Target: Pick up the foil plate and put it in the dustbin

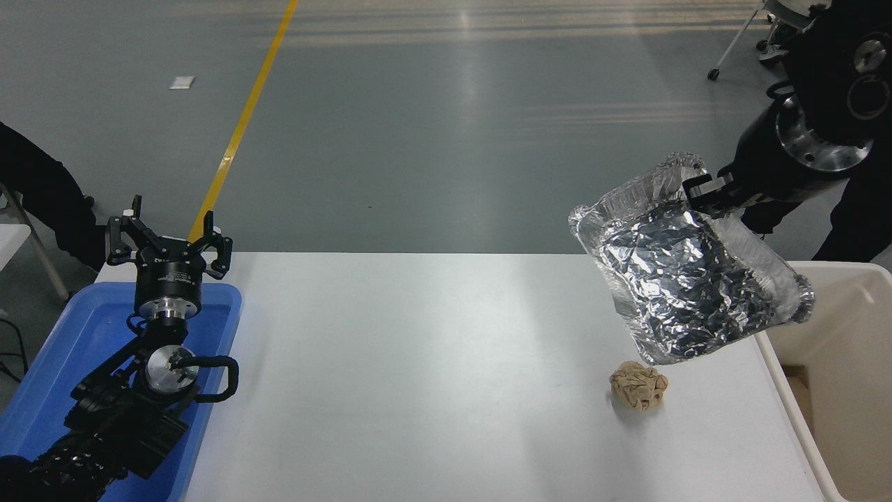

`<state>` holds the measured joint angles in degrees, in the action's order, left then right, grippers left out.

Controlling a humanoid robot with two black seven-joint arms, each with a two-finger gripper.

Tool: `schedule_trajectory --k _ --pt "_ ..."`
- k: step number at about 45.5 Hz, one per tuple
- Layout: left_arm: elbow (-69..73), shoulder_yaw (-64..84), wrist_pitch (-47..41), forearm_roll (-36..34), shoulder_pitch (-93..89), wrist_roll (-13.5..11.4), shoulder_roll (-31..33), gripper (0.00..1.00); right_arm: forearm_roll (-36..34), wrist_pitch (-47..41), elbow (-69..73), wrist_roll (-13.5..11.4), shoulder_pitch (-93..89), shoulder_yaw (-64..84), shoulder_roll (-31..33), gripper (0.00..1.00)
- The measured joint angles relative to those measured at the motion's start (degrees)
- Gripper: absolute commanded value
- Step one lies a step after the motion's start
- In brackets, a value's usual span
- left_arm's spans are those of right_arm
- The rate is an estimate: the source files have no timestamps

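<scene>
- The right gripper (704, 189) was clamped onto the rim of the foil plate (686, 272), holding it up in the air, tilted, clear of the table (418, 376).
- The plate hung over the table's far right corner, its lower end just beside the dustbin (836, 362), not inside it.
- The dustbin sat right against the table's right edge.
- A crumpled tan paper ball (639, 385) lay on the table under the plate's low end, near the dustbin.
- The left gripper (169, 240) sat parked at the table's left end over a blue tray (63, 348), fingers spread apart and holding nothing.
</scene>
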<state>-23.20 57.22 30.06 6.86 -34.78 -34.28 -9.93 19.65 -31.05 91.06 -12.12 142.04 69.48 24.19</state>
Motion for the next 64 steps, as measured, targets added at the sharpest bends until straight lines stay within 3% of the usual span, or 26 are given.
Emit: schedule_trajectory --k 9,20,27,34,43,54,64 --pt "0.00 0.00 0.00 0.00 -0.03 0.00 -0.01 0.99 5.17 -0.10 -2.52 0.02 -1.51 2.89 4.51 0.00" --pt "0.01 0.00 0.00 0.00 -0.02 0.01 -0.01 0.99 20.44 3.09 -9.67 0.26 -9.62 3.86 15.17 0.00" --pt "0.00 0.00 0.01 -0.01 -0.01 0.01 0.02 0.99 28.62 9.92 -17.26 1.81 -20.42 1.87 21.45 0.00" --pt "0.00 0.00 0.01 0.00 -0.02 0.01 0.02 0.99 32.08 18.11 -27.23 2.84 -35.01 -1.72 24.33 0.00" --pt "-0.01 0.00 0.00 0.01 -0.02 0.01 0.04 0.99 30.73 25.14 -43.20 3.49 -57.72 -11.70 23.73 0.00" --pt "0.01 0.00 0.00 0.08 -0.02 0.01 0.02 0.99 20.91 27.89 -61.19 3.77 -80.62 -24.32 17.84 0.00" --pt "0.00 0.00 -0.06 0.11 -0.01 0.01 0.04 0.99 14.38 28.79 -67.91 3.77 -89.69 -29.98 12.87 0.00"
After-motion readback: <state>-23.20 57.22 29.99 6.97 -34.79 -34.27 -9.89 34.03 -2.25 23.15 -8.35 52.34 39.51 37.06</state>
